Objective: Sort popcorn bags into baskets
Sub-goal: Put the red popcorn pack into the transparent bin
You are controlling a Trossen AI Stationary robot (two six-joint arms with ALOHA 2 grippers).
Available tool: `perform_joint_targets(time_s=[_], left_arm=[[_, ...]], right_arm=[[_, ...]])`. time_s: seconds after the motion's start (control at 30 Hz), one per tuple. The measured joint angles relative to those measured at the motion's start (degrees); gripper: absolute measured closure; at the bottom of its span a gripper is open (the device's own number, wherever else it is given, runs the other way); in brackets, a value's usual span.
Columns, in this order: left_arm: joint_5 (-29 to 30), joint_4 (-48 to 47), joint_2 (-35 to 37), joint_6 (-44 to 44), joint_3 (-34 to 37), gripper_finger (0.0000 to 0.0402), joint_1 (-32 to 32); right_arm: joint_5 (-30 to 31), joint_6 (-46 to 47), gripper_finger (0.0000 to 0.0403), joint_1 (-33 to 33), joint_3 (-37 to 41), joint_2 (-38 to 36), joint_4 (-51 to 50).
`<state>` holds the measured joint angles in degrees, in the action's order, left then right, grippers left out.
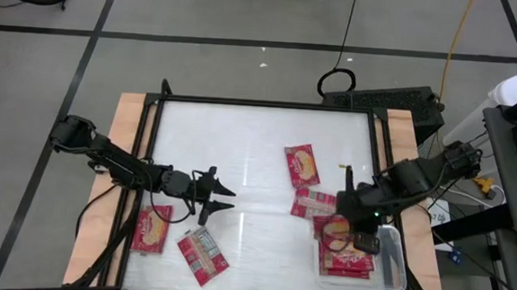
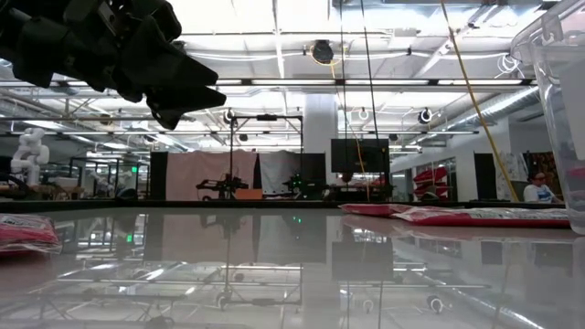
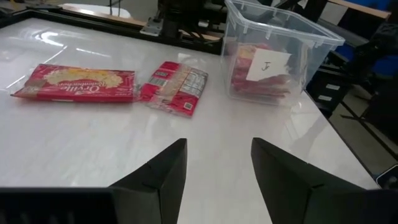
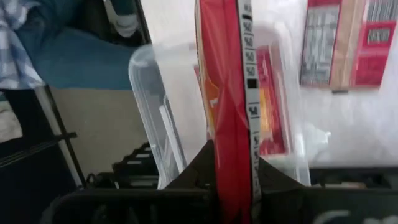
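Observation:
My right gripper [image 1: 347, 231] is shut on a red popcorn bag [image 4: 231, 106] above the clear plastic bin [image 1: 393, 261] at the table's near right. The bin holds several red bags [image 1: 346, 261]. Two more bags lie flat on the table just beyond the bin, one picture face up [image 1: 301, 164] and one print face up [image 1: 313, 202]. Two bags lie at the near left [image 1: 152, 228], [image 1: 202, 254]. My left gripper [image 1: 224, 200] is open and empty, above the table beside those two. My right gripper pinches one end of the red bag [image 4: 235, 171] between its two fingers, slanting down from above. The bag shows edge-on in the right wrist view and reaches out past the fingertips. It is lifted clear, over the bin's open top.
The bin [image 3: 273, 56] carries a white label on its wall. The table has a dark raised frame [image 1: 150, 156] along its edges. Bare tabletop lies in the middle and at the far side. Cables and equipment stand on the floor beyond the right edge [image 1: 511, 133].

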<state>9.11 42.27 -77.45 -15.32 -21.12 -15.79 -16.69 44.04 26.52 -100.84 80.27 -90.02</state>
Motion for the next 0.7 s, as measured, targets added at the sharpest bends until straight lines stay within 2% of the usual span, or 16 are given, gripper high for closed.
perform_joint_targets(time_s=[0.33,0.53,0.7], left_arm=[[0.0,0.2,0.0,0.6,0.0,0.0220,0.0],[0.0,1.6,0.0,0.4,0.0,0.0220,0.0],[0.0,1.7,0.0,0.4,0.0,0.0220,0.0]], right_arm=[[0.2,5.1,0.0394,7.0,0.8,-0.1,0.2],[-0.4,6.5,0.0390,9.0,8.0,-0.2,2.5],[-4.3,6.8,0.0388,9.2,15.9,-1.7,8.8]])
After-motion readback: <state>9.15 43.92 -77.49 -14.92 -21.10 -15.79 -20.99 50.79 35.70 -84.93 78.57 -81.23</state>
